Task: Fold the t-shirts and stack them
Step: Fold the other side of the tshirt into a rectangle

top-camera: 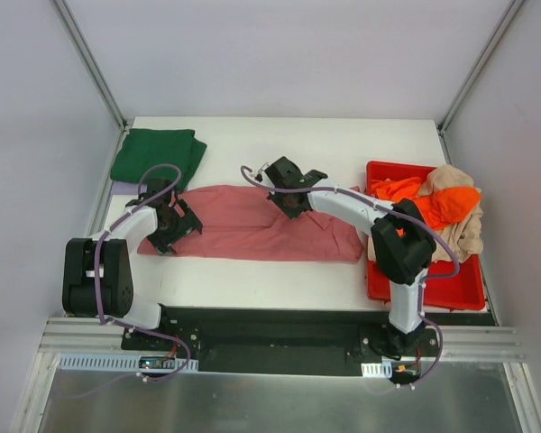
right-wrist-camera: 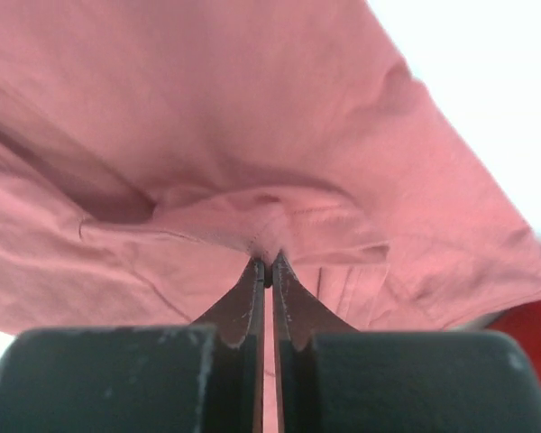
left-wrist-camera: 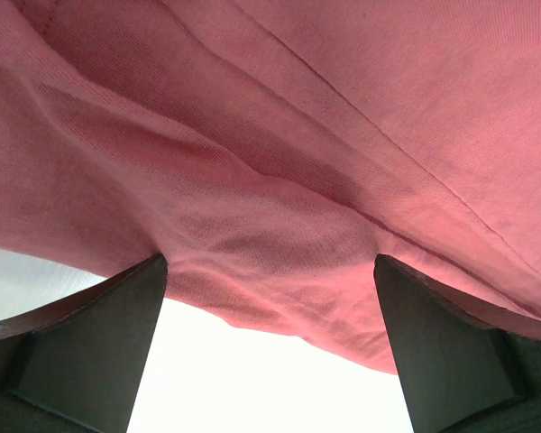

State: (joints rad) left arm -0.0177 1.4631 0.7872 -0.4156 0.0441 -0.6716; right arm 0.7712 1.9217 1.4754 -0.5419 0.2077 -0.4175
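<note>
A dusty rose-red t-shirt (top-camera: 243,225) lies spread lengthwise across the middle of the table. My left gripper (top-camera: 171,224) is over its left end. In the left wrist view the fingers (left-wrist-camera: 99,343) stand wide apart, with the shirt's edge (left-wrist-camera: 279,271) lying between the tips and nothing pinched. My right gripper (top-camera: 290,197) is over the shirt, right of centre. In the right wrist view it (right-wrist-camera: 269,262) is shut on a small pinch of the rose-red cloth (right-wrist-camera: 252,135). A folded dark green t-shirt (top-camera: 158,155) lies at the back left.
A red plastic bin (top-camera: 424,290) stands at the right edge, holding a bright orange t-shirt (top-camera: 437,203) and a beige one (top-camera: 469,230) that spill over its rim. A strip of pale lilac cloth (top-camera: 122,188) shows beside the green shirt. White walls enclose the table.
</note>
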